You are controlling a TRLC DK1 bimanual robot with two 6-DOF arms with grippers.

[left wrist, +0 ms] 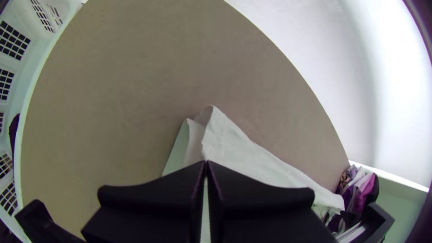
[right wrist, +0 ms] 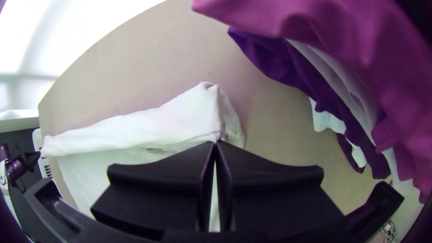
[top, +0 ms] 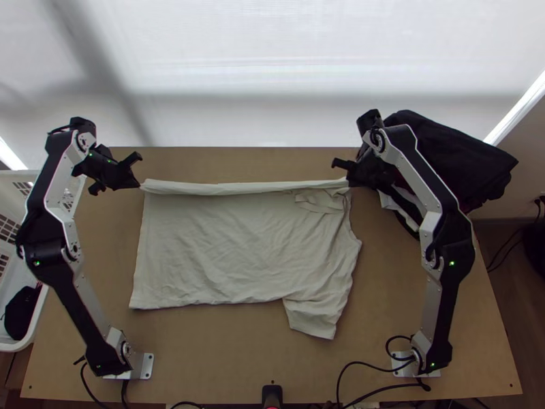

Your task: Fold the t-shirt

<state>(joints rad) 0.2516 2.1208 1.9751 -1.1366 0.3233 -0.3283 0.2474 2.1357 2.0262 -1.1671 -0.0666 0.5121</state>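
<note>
left claw: closed, pinching the far hem-end corner of the t-shirt
right claw: closed too, on the far edge at the shoulder end
shirt: mid-counter between the arms, body mostly spread, far edge a narrow band strung claw to claw; near sleeve sticks out toward the bases
step, my read: lengthwise fold, far side over near
lift: both claws together, same height, enough to clear the lower layer
tension: light; band looks straight, more pull would drag the body
path: straight toward the bases, same speed, lay down on the near edge, then open
watch: bunched cloth by the right claw could fold in as a lump; flatten after
counter: flat, light wood
room: white basket at left, heap of clothes at far right, pale backdrop behind
</note>
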